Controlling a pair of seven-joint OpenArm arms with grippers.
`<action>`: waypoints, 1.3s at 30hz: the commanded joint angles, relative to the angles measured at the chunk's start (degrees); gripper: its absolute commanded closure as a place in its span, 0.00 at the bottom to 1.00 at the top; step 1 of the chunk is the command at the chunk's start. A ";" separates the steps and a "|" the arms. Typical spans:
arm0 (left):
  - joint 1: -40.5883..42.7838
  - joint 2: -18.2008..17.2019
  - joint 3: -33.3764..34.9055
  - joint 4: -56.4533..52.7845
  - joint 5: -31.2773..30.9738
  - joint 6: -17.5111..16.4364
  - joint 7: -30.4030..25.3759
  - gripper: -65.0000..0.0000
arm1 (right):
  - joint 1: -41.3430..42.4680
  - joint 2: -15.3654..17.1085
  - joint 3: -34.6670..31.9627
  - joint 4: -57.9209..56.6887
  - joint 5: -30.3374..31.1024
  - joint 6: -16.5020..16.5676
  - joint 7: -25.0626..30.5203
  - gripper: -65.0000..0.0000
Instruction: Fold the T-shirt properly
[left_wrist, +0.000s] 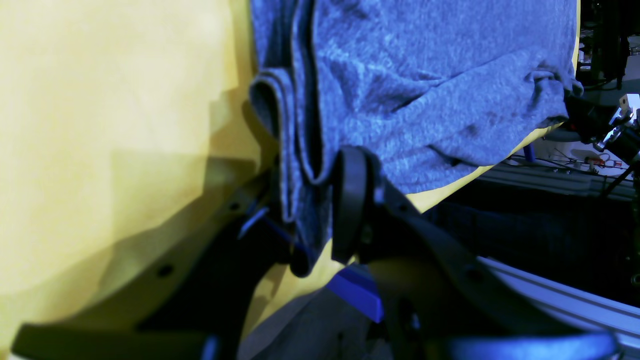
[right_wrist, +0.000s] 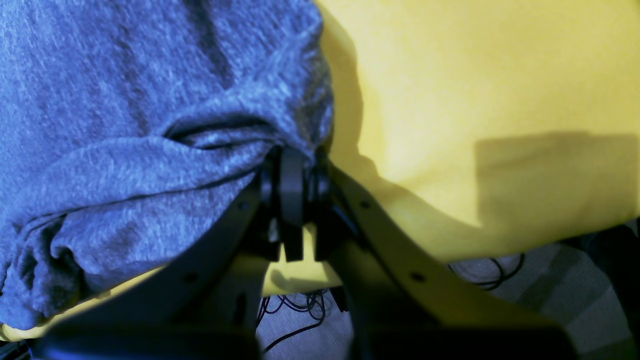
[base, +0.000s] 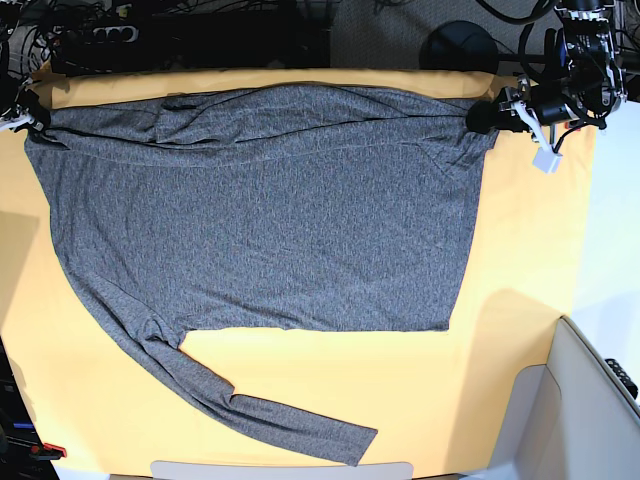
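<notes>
While I read no writing anywhere, the T-shirt (base: 270, 230) lies flat across the yellow cloth (base: 520, 260), long axis nine-to-three; right gripper (right_wrist: 292, 165) pinches its corner, left gripper (left_wrist: 320, 210) parted around its edge.

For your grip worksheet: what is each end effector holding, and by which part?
The right end effector is shut on a bunched corner of the T-shirt. The left end effector straddles a folded edge; whether it grips cannot be told.
</notes>
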 joint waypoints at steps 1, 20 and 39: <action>0.69 -0.91 -0.18 -0.20 6.33 1.32 2.20 0.77 | -2.64 -1.76 -1.55 -2.05 -9.97 -2.39 -11.61 0.97; 0.60 -1.26 -1.85 -0.20 6.33 1.32 2.64 0.77 | -3.78 -1.23 -1.02 -1.87 -9.97 -2.74 -11.70 0.66; 0.16 -1.35 -9.59 -0.20 6.42 1.32 2.81 0.77 | -3.78 2.90 1.35 -1.61 -9.97 -2.83 -11.70 0.66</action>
